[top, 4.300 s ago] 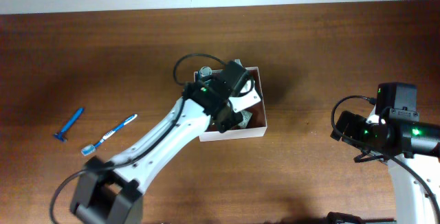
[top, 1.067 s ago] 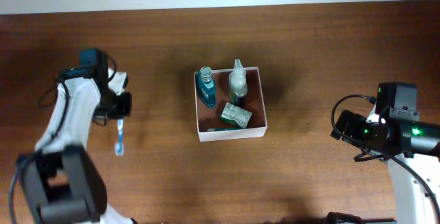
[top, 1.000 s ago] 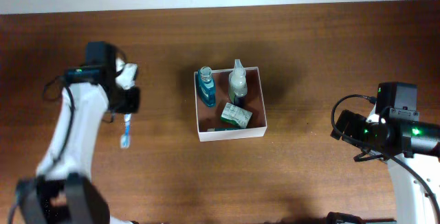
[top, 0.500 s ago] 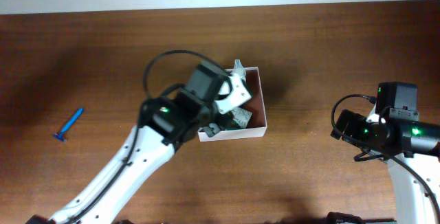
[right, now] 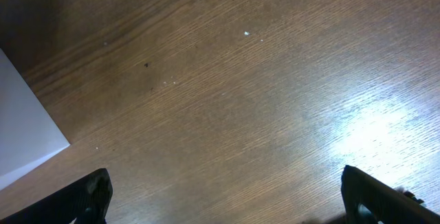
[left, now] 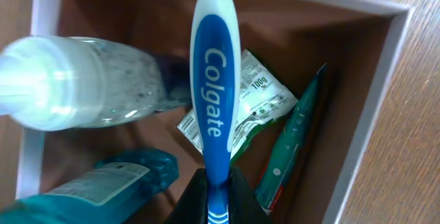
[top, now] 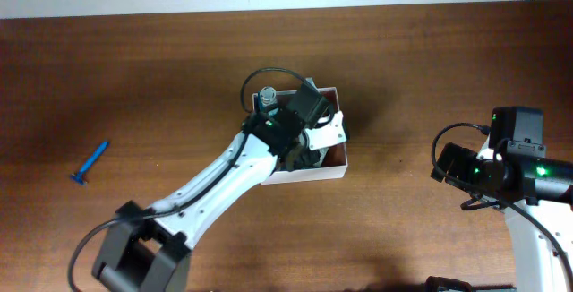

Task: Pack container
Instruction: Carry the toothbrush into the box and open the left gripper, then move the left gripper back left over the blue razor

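Note:
The container is a shallow white-walled box with a reddish-brown inside at the table's middle. My left gripper hovers over it, shut on a blue and white Colgate toothbrush. In the left wrist view the gripper clamps the narrow neck and the handle's end points out over the box. Inside lie a clear bottle, a teal bottle, a green and white sachet and a green tube. My right gripper is open and empty above bare wood.
A blue razor lies on the table at the far left. My right arm rests at the right side, well apart from the box. A white corner of the container shows at the left of the right wrist view.
My left gripper has carried the toothbrush from the table's left side to above the container and now sits further over its inside. The right arm has not moved.

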{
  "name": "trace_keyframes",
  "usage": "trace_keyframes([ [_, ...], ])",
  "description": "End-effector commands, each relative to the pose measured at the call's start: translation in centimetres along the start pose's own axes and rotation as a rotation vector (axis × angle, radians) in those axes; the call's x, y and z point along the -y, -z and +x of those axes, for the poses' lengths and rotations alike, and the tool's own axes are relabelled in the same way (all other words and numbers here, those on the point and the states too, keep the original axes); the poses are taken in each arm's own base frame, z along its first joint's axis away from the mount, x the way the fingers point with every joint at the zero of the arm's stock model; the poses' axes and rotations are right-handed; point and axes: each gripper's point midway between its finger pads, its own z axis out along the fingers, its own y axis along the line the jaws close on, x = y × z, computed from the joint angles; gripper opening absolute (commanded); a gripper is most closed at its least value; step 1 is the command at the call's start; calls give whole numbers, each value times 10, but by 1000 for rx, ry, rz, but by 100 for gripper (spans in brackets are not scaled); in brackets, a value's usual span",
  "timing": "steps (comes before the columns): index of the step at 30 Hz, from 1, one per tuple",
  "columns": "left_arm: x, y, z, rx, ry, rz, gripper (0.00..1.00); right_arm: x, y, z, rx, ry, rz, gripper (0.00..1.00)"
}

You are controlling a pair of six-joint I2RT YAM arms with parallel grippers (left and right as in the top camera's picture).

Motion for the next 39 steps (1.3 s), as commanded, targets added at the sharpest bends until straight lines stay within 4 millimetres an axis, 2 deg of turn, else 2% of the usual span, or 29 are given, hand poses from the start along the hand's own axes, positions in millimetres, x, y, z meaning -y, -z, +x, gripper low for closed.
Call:
trace_keyframes([
  [1, -4, -1, -1, -5, -23, -15, 28, 3, -1, 1, -4, -13, 6, 98],
  [2, -4, -1, -1, -5, -23, -15, 38, 3, -1, 1, -4, -13, 6, 99],
  [5, -5, 1, -1, -5, -17, -19, 51, 3, -1, 1, -5, -12, 7, 98],
  [7, -12, 9, -4, 3, 35, -52, 57, 3, -1, 2, -6, -12, 7, 98],
  [10, -34, 40, -2, 29, 141, -136, 58, 3, -1, 2, -6, -10, 7, 98],
  [12, -55, 70, 10, 53, 245, -208, 61, 3, -1, 1, -6, -8, 7, 98],
  [14, -79, 102, 30, 84, 373, -268, 66, 3, -1, 1, -6, -8, 7, 98],
  [16, -105, 132, 60, 101, 514, -337, 75, 3, -1, 1, -5, -8, 7, 98],
  [17, -113, 140, 71, 102, 557, -360, 79, 3, -1, 1, -5, -8, 7, 98],
  [18, -130, 157, 101, 94, 649, -411, 85, 3, -1, 1, -5, -8, 7, 98],
  [20, -159, 179, 165, 47, 808, -496, 87, 3, -1, 1, -5, -8, 7, 98],
  [22, -172, 186, 210, 11, 920, -527, 87, 3, -1, 1, -5, -8, 7, 98],
  [23, -174, 188, 225, 0, 957, -531, 87, 3, -1, 1, -5, -8, 7, 98],
  [24, -179, 190, 254, -26, 1027, -544, 87, 3, -1, 1, -5, -8, 7, 98],
  [27, -185, 187, 304, -51, 1156, -537, 87, 3, -1, 1, -5, -8, 7, 98],
  [28, -185, 184, 321, -62, 1198, -527, 91, 3, -1, 1, -5, -8, 7, 98],
  [29, -183, 177, 350, -94, 1267, -513, 94, 3, -1, 1, -5, -8, 7, 98],
  [31, -179, 166, 381, -135, 1342, -487, 94, 3, -1, 1, -5, -5, 7, 98],
  [34, -170, 135, 411, -138, 1434, -380, 95, 3, -1, 1, -4, -5, 6, 98],
  [39, -150, 69, 440, -196, 1518, -201, 96, 2, -1, -1, 2, 2, 4, 98],
])
